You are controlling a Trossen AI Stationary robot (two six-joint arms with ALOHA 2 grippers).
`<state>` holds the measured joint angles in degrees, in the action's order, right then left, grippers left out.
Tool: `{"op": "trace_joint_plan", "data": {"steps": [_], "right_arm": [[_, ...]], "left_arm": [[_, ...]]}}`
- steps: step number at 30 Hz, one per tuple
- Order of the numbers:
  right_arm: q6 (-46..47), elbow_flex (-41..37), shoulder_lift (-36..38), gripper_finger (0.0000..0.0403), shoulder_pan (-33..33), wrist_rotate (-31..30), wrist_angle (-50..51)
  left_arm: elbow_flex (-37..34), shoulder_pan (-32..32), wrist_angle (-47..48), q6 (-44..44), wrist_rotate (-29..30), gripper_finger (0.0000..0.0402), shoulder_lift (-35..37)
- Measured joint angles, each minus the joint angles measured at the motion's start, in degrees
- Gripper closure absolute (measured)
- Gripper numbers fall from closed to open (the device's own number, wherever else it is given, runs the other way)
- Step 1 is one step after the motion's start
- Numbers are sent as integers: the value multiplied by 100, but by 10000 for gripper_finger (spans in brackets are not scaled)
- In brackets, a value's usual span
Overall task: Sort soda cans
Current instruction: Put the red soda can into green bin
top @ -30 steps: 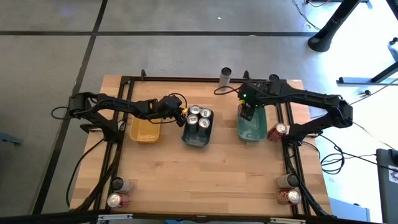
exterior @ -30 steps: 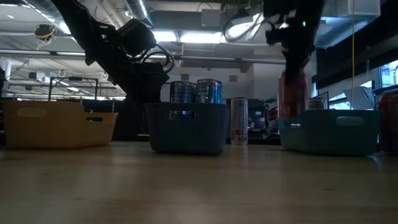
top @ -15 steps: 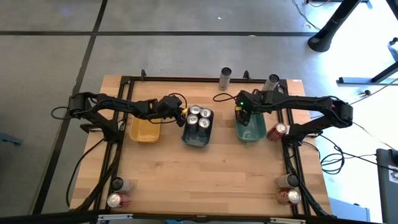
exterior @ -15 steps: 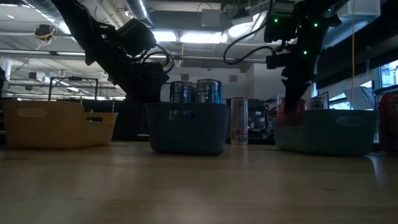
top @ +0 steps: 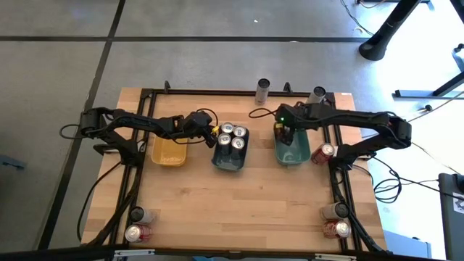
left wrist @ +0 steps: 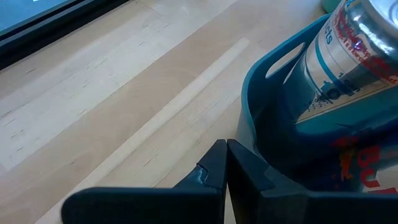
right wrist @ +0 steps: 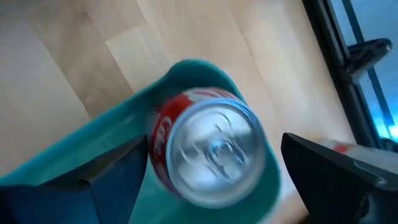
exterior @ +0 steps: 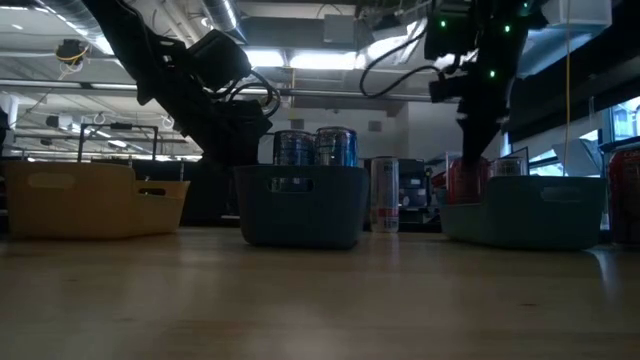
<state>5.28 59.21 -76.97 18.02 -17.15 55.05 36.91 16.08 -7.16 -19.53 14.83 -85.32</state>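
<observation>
My right tool (right wrist: 211, 180) hangs over the teal tray (top: 292, 151), fingers spread wide — the red can (right wrist: 208, 146) stands upright between them, untouched, in the tray. Left tool (left wrist: 225, 163) is shut, empty, beside the blue tray (left wrist: 261, 93).

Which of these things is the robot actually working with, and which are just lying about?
Part of the job:
- red can standing in the teal tray
- four cans in the grey-blue tray
- yellow tray
- loose cans at the table's corners
- right gripper, jaws open

Just lying about:
- cables
- black frame
</observation>
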Motion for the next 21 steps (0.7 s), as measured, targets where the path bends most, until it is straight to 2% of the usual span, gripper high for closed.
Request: {"op": "trace_joint_plan", "data": {"steps": [6,10,14,19,21], "right_arm": [[125,714,0,43,0,291,1336],[177,884,0,43,0,573,1895],[201,884,0,43,0,577,1757],[191,886,0,43,0,579,713],[66,886,0,43,0,611,595]], "left_arm": [[0,0,2,0,0,400,-1],[0,0,2,0,0,400,-1],[0,0,-6,0,0,400,0],[0,0,-123,0,-1,400,1],[0,-11,-136,0,0,400,-2]]}}
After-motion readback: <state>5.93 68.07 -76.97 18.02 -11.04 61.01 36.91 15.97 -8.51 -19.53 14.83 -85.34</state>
